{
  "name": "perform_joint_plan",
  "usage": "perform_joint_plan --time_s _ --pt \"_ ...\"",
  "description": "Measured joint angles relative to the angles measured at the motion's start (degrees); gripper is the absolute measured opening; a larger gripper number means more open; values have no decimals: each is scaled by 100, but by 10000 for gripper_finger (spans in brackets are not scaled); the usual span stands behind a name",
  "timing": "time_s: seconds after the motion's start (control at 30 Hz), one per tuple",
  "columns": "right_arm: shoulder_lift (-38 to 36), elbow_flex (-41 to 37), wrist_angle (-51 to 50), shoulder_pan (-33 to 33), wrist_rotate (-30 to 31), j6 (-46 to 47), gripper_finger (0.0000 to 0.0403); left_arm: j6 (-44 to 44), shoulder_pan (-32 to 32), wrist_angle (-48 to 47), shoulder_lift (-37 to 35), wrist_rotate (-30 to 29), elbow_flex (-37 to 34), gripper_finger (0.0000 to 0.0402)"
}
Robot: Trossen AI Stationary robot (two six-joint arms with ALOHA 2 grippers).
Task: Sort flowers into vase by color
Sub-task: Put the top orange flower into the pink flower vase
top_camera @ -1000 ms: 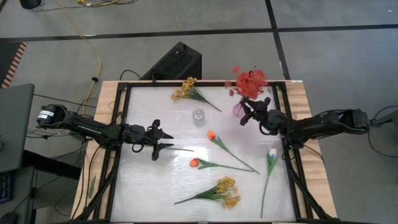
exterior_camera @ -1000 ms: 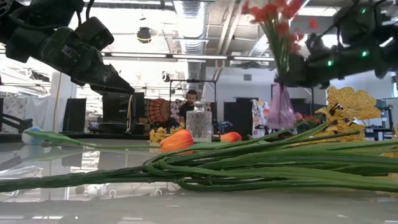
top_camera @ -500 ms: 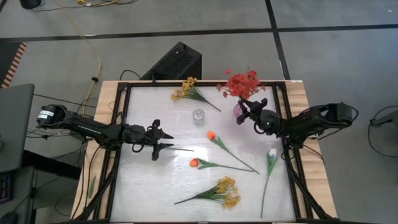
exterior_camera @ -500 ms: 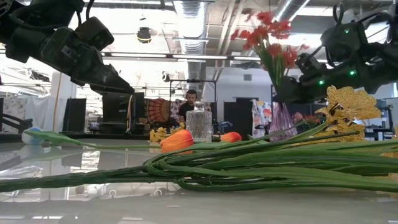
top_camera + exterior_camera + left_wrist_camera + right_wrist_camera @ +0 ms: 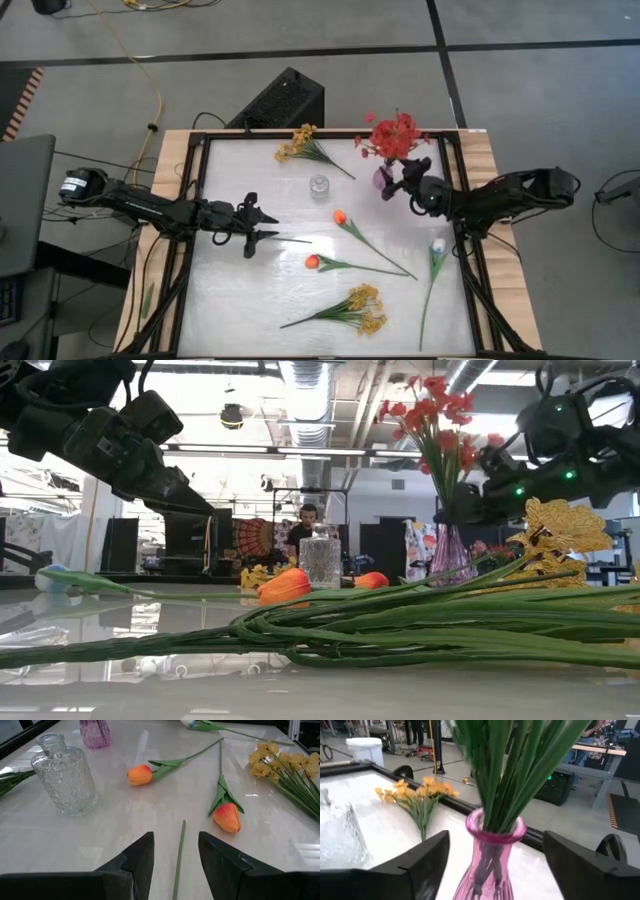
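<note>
Red flowers (image 5: 392, 135) stand upright with their stems in a pink vase (image 5: 490, 855) at the table's far right. My right gripper (image 5: 393, 182) is open, one finger on each side of the vase's neck, apart from it. A clear glass vase (image 5: 319, 186) stands at the far middle. Two orange tulips (image 5: 340, 216) (image 5: 311, 262), a white tulip (image 5: 438, 245) and two yellow sprays (image 5: 305, 143) (image 5: 355, 308) lie flat on the table. My left gripper (image 5: 268, 229) hovers open at mid-left, above a bare green stem (image 5: 181, 845) lying on the table.
A black frame (image 5: 200, 200) rims the white table. A black box (image 5: 285, 100) sits on the floor beyond the far edge. A person (image 5: 308, 520) shows far off in the room behind. Bare tabletop lies at the near left.
My right gripper has come down with the pink vase and the red flowers in it, and set them on the table. It has let go of them.
</note>
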Motion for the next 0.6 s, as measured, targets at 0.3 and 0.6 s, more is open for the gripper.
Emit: perform_joint_plan --time_s 0.3,0.6 --pt "-1475 573 -2952 346 -58 100 368 -3 0 -124 0 0 0 143" --pt "-2150 2711 -8595 411 -1283 1805 365 29 0 -168 0 0 0 143"
